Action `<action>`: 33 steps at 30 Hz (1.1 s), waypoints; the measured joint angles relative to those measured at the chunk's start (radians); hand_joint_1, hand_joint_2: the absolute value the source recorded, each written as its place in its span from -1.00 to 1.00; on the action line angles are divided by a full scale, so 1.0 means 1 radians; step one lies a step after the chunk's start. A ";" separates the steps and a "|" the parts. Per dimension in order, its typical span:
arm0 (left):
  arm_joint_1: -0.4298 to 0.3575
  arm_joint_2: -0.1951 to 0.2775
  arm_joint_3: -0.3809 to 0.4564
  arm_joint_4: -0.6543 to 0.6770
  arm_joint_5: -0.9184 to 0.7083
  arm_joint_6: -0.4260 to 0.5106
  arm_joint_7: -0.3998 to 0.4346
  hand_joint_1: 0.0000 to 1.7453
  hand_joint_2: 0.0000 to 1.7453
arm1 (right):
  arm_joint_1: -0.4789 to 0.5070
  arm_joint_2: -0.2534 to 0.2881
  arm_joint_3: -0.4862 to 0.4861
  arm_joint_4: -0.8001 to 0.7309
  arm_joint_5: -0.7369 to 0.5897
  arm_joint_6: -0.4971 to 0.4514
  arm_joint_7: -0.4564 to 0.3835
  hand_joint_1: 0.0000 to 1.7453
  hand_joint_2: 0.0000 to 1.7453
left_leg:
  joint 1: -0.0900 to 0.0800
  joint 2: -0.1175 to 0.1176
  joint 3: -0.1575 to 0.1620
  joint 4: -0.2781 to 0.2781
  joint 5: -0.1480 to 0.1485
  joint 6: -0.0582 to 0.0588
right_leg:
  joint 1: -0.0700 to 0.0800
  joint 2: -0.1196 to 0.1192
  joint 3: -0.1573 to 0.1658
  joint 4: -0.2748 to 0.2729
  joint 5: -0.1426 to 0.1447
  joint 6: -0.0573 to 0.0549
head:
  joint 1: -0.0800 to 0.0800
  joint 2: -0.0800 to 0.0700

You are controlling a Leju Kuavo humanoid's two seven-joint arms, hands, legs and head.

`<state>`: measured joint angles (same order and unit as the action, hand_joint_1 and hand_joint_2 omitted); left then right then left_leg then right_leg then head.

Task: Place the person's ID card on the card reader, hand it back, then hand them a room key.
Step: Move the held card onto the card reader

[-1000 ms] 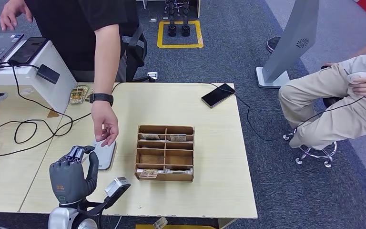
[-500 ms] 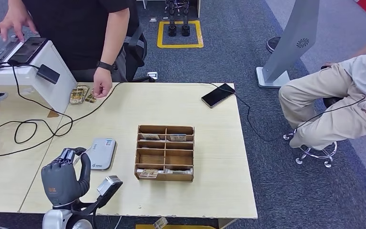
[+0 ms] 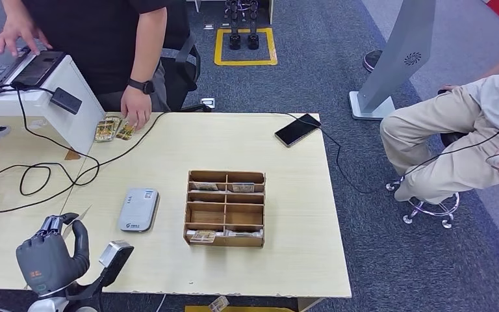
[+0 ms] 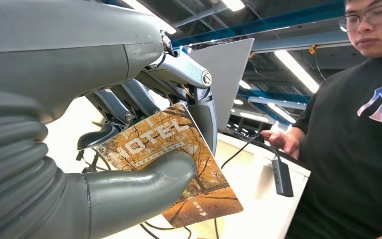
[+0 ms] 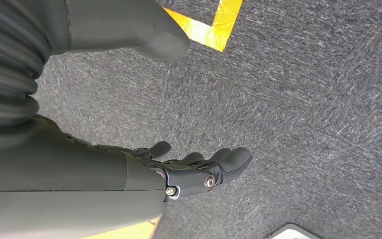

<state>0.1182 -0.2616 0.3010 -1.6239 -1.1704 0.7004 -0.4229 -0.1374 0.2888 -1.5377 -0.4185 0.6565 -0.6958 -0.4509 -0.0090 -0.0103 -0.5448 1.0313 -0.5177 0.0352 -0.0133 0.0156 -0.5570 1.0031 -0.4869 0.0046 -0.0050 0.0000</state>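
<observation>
autumn-orange room key [image 4: 179, 164], grey card reader [image 3: 138, 209]

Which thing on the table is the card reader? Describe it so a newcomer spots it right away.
Start at the pale wooden table and find the brown compartment box near its middle. The card reader lies flat just to the left of that box, between it and the left robot hand. It is the sole small grey slab with rounded corners, and a small white-and-blue label is on its top end.

Bright, even overhead light; soft shadows lay on table [image 3: 286, 195]. Ceiling strip lights [image 4: 293, 67] glared, background softly blurred.
</observation>
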 joint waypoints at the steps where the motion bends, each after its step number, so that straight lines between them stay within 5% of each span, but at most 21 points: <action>1: 0.000 0.000 0.004 0.000 -0.002 0.000 0.002 1.00 1.00 | 0.000 0.000 0.000 0.000 0.000 0.000 0.000 -1.00 1.00 | 0.000 0.000 0.000 0.000 0.000 0.000 | 0.000 0.000 0.000 0.000 0.000 0.000 | 0.000 0.000; 6: -0.001 -0.001 0.045 0.005 0.003 0.000 -0.017 1.00 1.00 | 0.000 0.000 0.000 -0.001 0.001 0.000 0.002 -1.00 1.00 | 0.000 0.000 0.000 0.000 0.000 0.000 | 0.000 0.000 0.000 0.000 0.000 0.000 | 0.000 0.000; 16: -0.049 0.000 0.219 0.112 0.081 0.000 -0.189 1.00 1.00 | 0.000 -0.003 0.000 -0.003 0.010 0.000 0.010 -1.00 1.00 | 0.000 0.000 0.000 0.000 0.000 0.000 | 0.000 0.000 0.000 0.000 0.000 0.000 | 0.000 0.000; 24: -0.089 0.000 0.217 0.164 0.013 0.000 -0.151 1.00 1.00 | -0.002 -0.016 0.001 0.012 0.026 0.000 -0.009 -1.00 1.00 | 0.000 0.000 0.000 0.000 0.000 0.000 | 0.000 0.000 0.000 0.000 0.000 0.000 | 0.000 0.000; 33: -0.232 -0.003 0.206 0.289 0.008 0.000 -0.176 1.00 1.00 | -0.006 -0.038 0.022 0.052 0.034 0.000 -0.018 -1.00 1.00 | 0.000 0.000 0.001 0.000 0.000 0.000 | 0.000 0.000 0.000 0.000 0.001 0.000 | 0.000 0.000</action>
<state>-0.1137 -0.2643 0.5074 -1.3352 -1.1624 0.7000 -0.5987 -0.1432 0.2505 -1.5158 -0.3668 0.6907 -0.6954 -0.4689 -0.0092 -0.0105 -0.5443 1.0318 -0.5174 0.0354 -0.0133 0.0153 -0.5565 1.0031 -0.4859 0.0046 -0.0050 0.0000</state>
